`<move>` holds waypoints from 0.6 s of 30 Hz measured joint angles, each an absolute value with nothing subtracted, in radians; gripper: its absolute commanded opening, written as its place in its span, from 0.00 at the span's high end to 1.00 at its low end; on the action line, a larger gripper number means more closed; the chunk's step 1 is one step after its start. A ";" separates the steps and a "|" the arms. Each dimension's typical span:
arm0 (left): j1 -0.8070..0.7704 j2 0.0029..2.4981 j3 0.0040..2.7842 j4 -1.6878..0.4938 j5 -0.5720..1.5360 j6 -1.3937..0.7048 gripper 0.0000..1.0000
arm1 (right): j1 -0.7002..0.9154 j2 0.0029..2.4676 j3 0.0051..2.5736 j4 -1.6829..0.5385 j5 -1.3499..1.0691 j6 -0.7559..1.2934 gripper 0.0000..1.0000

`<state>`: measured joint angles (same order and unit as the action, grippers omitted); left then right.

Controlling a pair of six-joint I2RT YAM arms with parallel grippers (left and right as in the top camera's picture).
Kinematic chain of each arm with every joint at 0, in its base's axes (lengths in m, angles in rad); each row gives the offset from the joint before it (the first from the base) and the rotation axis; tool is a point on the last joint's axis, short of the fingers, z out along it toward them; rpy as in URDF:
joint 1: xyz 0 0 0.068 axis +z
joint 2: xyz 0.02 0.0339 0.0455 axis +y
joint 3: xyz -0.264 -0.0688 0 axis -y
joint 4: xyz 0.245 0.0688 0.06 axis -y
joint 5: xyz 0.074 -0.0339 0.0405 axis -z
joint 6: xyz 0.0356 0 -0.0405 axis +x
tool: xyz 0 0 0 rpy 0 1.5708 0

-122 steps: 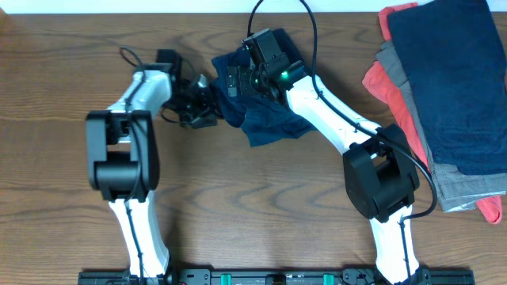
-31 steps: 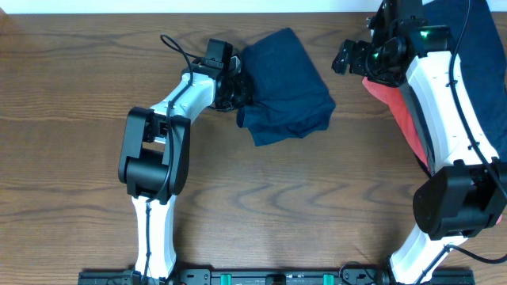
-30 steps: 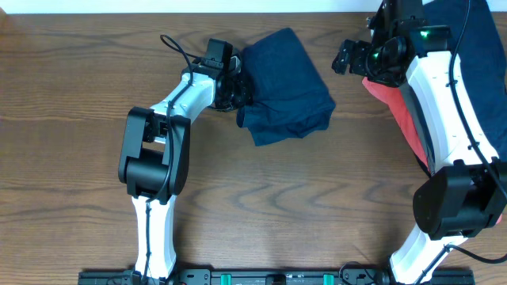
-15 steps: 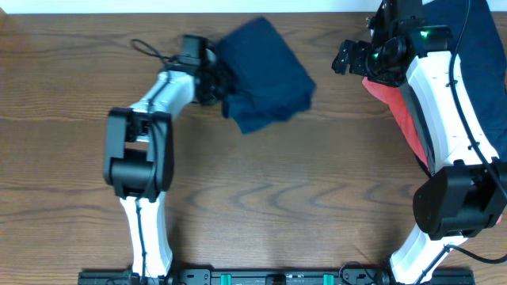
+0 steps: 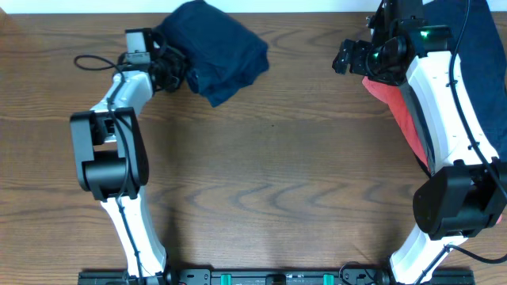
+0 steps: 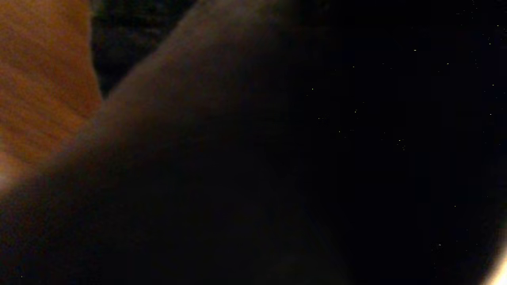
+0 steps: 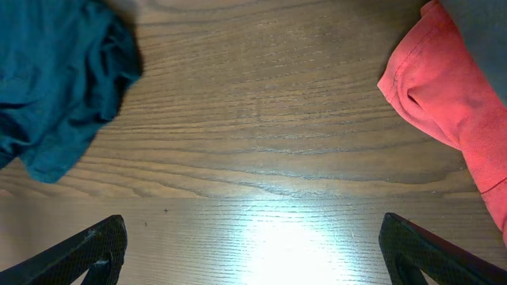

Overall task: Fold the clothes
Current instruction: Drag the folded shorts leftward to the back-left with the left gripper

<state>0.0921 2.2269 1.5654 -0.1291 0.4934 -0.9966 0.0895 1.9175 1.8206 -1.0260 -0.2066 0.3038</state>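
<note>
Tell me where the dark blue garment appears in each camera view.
Overhead: dark blue garment at the top edge, left of centre.
Left wrist: apparently the dark blur filling most of the frame.
Right wrist: garment in the upper left corner, looking teal.
Shared landmark: the wooden table under it.

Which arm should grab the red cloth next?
The right arm, probably. Its open fingers hang just beside the red cloth, while the left arm is far across the table, at the blue cloth.
</note>
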 measured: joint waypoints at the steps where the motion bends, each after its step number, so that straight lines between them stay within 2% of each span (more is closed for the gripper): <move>1: 0.102 2.227 1.565 -0.129 0.493 -1.015 0.94 | 0.089 1.917 1.821 -1.025 -0.205 0.303 0.01; 18: 0.215 2.227 1.565 -0.121 0.550 -1.120 0.94 | 0.089 1.917 1.821 -0.984 -0.202 0.303 0.01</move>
